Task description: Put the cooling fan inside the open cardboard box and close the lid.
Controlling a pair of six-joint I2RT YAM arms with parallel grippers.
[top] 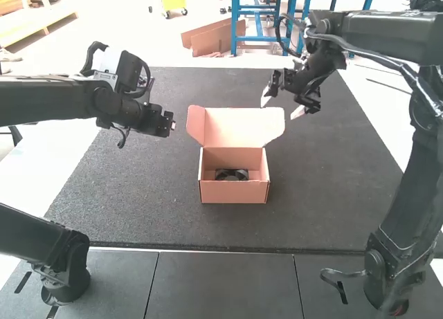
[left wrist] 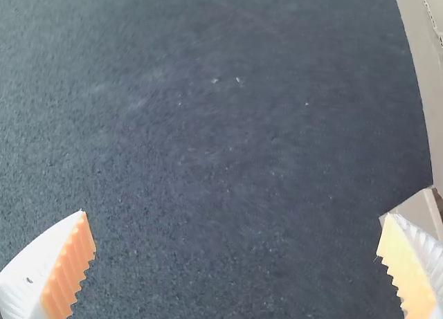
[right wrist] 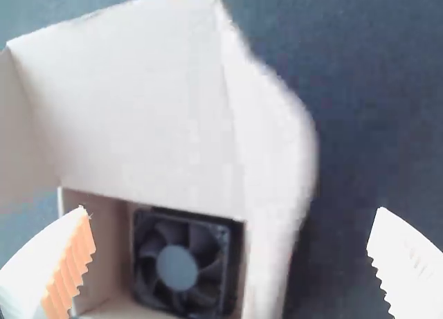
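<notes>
One step remains: the black square cooling fan [top: 230, 174] already lies inside the small pale cardboard box [top: 234, 192], whose lid flap [top: 235, 127] stands upright. Both the left jaws and right jaws gape wide, empty. The right jaws hover above and to the right of the flap, which next needs pushing forward and down.

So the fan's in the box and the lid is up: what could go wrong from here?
1. The right gripper hangs open above and to the right of the upright lid. A push there may slide or tip the box, since the left gripper is apart from it and nothing braces it.
2. The lid's side flaps splay outward and could catch on the walls instead of tucking in around the fan.
</notes>
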